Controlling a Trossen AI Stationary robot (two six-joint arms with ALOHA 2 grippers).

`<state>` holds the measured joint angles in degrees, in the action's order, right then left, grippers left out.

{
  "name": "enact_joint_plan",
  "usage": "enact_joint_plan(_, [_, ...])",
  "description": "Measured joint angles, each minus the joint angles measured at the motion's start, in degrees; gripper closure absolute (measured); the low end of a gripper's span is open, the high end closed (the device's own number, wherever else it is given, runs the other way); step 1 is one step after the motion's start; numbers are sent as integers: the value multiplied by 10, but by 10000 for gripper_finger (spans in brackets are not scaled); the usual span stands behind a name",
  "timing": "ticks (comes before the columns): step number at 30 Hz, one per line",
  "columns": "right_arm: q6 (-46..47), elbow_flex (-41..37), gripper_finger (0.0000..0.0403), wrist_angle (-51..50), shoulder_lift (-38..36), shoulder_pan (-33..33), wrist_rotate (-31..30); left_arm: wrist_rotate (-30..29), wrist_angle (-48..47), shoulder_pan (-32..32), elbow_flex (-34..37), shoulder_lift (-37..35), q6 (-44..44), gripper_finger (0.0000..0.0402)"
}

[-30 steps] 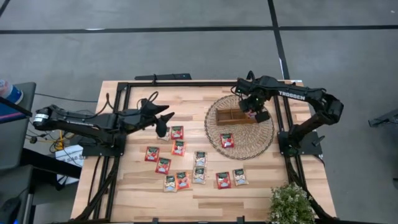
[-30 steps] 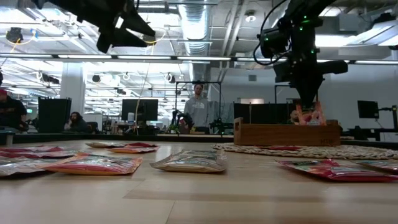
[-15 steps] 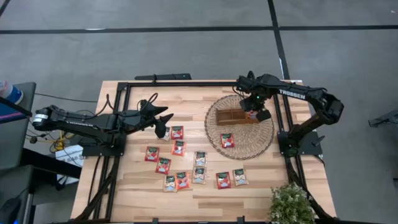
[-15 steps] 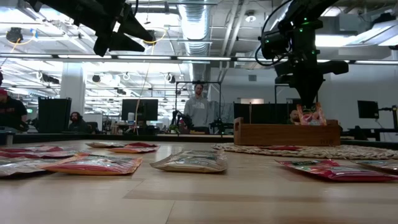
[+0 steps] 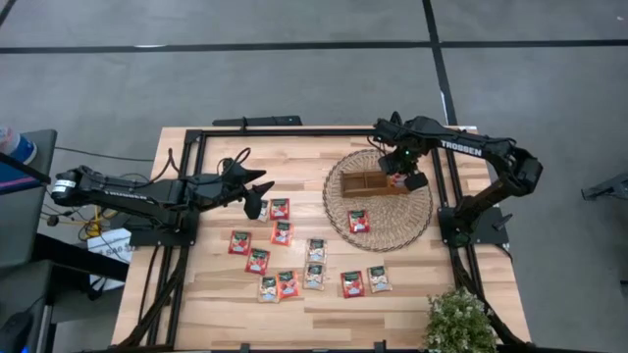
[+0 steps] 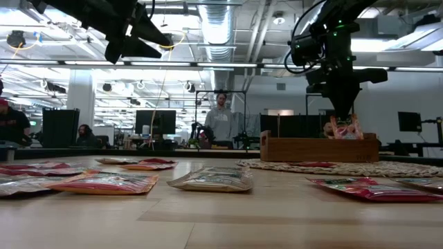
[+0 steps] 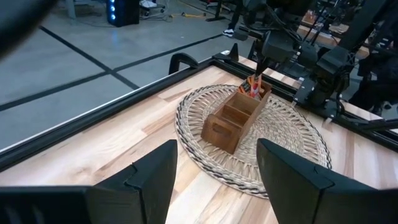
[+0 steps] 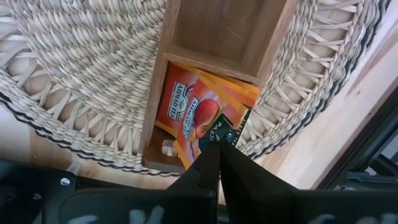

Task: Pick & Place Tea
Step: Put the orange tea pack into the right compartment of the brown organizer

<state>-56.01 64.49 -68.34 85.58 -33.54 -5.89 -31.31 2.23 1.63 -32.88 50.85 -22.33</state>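
Letting go too soon is the main risk. The right gripper (image 8: 217, 155) has its fingers pressed together on the top edge of a red tea sachet (image 8: 189, 118). That sachet stands upright in the end compartment of the wooden tray (image 5: 358, 184), right of centre in the high view. It sits at a slant against a second, orange sachet (image 8: 239, 93) behind it. If released while it leans like this, it could tip over the low wall onto the wicker mat (image 5: 392, 230) or stay propped on its neighbour. A pinch this thin could also carry the sachet back up when the arm lifts. Any sideways nudge from the arm might slide the light tray across the mat.

The left gripper (image 5: 257, 196) hangs above the tabletop (image 5: 216, 294) at centre left, with its fingers apart and nothing between them. It is well above the nearest loose sachets but could scatter them if it drops carelessly.

Counted from the high view:
- **Bare wood:** eleven sachets lie in the lower middle of the frame, about six red and five pale. The left gripper may hide another.
- **On the mat:** one red sachet (image 5: 358, 221) lies below the tray.
- **In the tray:** at least two sachets sit in the end compartment, and the neighbouring compartment looks empty.
- **Other things:** one tray, one mat and two arms.
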Motion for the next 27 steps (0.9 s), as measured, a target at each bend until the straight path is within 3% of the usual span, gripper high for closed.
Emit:
enact_joint_plan(6, [9, 0, 388, 0, 0, 0, 0, 5, -5, 0, 0, 0, 0, 188])
enact_joint_plan(15, [20, 0, 316, 0, 0, 0, -7, 6, -6, 0, 0, 0, 3, 188])
enact_joint_plan(20, [27, 1, 295, 0, 0, 0, -88, 6, -6, 0, 0, 0, 4, 188])
enact_joint_plan(24, [107, 24, 290, -16, 0, 12, -170, 6, -11, 0, 0, 0, 9, 188])
enact_joint_plan(27, [170, 57, 290, -71, 0, 32, -153, 6, -15, 0, 0, 0, 9, 188])
